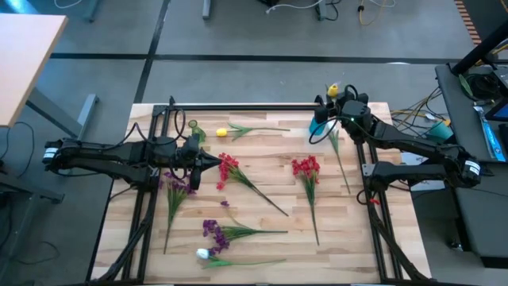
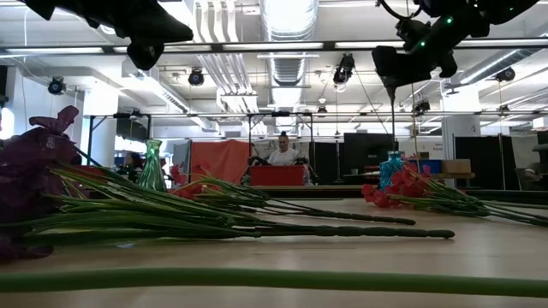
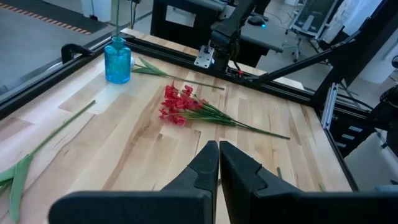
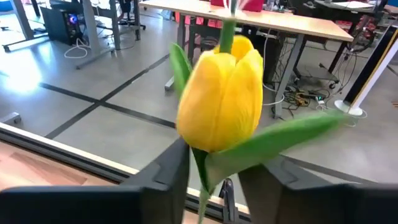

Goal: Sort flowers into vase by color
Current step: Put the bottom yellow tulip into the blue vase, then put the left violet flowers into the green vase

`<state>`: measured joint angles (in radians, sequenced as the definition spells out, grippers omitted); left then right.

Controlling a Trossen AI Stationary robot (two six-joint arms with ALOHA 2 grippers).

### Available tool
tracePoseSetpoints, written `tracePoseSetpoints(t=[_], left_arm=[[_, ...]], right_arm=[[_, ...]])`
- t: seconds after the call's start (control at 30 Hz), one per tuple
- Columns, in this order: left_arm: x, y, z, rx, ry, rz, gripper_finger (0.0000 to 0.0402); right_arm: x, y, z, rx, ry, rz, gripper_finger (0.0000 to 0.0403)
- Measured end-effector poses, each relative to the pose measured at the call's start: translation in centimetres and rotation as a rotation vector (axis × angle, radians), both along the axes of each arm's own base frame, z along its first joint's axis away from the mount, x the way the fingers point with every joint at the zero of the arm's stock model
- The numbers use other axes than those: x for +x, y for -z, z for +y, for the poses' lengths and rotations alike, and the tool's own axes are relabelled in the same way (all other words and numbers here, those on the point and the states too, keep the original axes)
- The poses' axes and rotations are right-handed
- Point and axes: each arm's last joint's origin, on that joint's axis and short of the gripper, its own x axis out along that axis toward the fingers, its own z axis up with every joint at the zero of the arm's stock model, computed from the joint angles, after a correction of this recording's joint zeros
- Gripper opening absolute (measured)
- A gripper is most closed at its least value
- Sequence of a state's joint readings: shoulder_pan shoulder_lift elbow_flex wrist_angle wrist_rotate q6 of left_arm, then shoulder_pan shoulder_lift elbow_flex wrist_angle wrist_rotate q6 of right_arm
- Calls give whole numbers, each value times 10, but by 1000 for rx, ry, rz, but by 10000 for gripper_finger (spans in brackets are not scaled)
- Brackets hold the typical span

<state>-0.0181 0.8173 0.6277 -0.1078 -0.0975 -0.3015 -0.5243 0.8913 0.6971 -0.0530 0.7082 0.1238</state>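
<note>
My right gripper [image 1: 336, 97] is at the far right, above the blue vase [image 1: 320, 125], opening around a yellow tulip [image 4: 224, 99]. My left gripper [image 1: 209, 161] is shut and empty, above the table left of centre, next to a red flower [image 1: 228, 168]. A second red flower [image 1: 305, 168], two purple flowers [image 1: 176, 187] [image 1: 213, 230], a white flower [image 1: 204, 254] and another yellow flower [image 1: 222, 132] lie flat on the table. A green vase [image 1: 193, 127] stands at the far left. My right gripper has the yellow tulip's stem [image 4: 202, 180] between its two fingers, just below the head. The fingers lie across the stem, about level. The tulip stands upright with its head above the fingers. In the left wrist view a stem [image 3: 115, 15] rises out of the blue vase's mouth.
A loose green stem [image 1: 343, 163] lies on the table near the blue vase. Dark rails [image 1: 238, 105] run along the table's far edge and both sides. A person [image 2: 282, 154] sits far behind the table. There is bare wood at the table's centre [image 1: 270, 151].
</note>
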Motion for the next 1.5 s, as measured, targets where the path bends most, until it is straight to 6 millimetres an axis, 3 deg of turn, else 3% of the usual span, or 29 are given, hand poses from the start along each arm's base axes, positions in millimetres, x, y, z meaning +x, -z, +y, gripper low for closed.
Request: tracePoseSetpoints(t=[0.43,0.67,0.87,1.17,1.5], left_arm=[[0,1,0,-22,-7,6,0],[-1,2,0,-79,-26,15,0],[-5,12,0,-249,-96,114,0],[-31,46,-2,-606,-346,524,0],[-36,56,-13,-805,-432,665,0]], right_arm=[[-11,11,7,133,43,14,270],[-20,12,15,296,9,2,317],[-23,18,23,494,-64,-19,322],[-31,30,40,693,-55,75,303],[-22,32,63,812,-223,79,297]])
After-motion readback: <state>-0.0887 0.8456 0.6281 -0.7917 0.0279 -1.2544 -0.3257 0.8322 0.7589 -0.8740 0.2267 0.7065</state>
